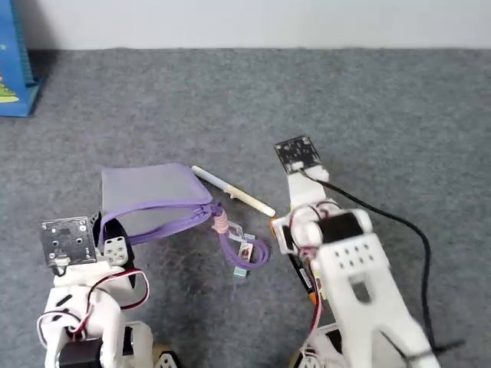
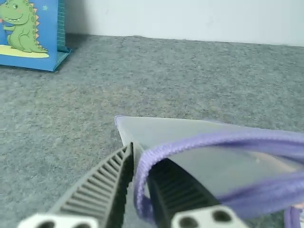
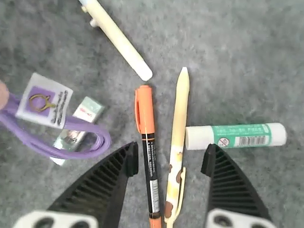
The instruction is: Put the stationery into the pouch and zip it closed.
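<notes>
The purple pouch (image 1: 149, 195) lies on the grey carpet, its mouth held open. My left gripper (image 1: 107, 226) is at the pouch's near left corner, shut (image 2: 133, 152) on the purple zipper edge of the pouch (image 2: 213, 142). My right gripper (image 3: 170, 152) hangs open above an orange marker (image 3: 147, 142) and a cream spotted pen (image 3: 178, 123), both lying between its fingers. A glue stick (image 3: 235, 135) lies just outside one finger. A pale yellow pen (image 1: 232, 192) (image 3: 118, 40) lies beside the pouch's right end.
The pouch's purple strap with paper tags (image 1: 244, 249) (image 3: 71, 142) trails on the carpet between the arms. A blue dinosaur box (image 1: 14, 69) (image 2: 31, 33) stands at the far left. A black cable (image 1: 414, 230) runs along the right.
</notes>
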Robot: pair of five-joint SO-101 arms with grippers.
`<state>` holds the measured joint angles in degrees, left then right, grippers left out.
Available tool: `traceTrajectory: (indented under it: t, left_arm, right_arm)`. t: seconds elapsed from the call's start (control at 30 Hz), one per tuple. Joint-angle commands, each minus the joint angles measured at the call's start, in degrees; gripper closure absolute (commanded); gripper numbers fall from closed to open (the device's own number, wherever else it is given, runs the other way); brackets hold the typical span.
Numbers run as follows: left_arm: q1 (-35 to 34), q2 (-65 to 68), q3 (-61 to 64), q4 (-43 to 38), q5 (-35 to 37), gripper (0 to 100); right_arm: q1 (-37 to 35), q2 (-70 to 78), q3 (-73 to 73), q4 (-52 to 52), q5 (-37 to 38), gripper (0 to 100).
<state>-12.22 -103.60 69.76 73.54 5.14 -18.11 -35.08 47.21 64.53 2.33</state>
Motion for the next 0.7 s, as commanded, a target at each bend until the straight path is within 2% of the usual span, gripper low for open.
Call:
traceTrajectory:
  t: [0.0,0.13,0.57,0.67]
  left_arm:
    - [0.6,-0.5,-3.9,0.0,-0.7,99]
    - [0.6,-0.5,-3.7,0.1,-0.7,99]
    - [0.6,-0.5,-3.3,0.8,-0.4,99]
    - [0.6,-0.5,-2.9,0.7,-0.4,99]
  right_arm:
    - [2.2,8.7,-5.4,-4.8,3.0,78.6]
    - [5.4,18.8,-9.3,-9.7,4.4,78.6]
    - [5.8,44.6,-24.5,-9.9,5.4,79.0]
    - [5.8,48.1,-24.9,-9.9,5.5,86.1]
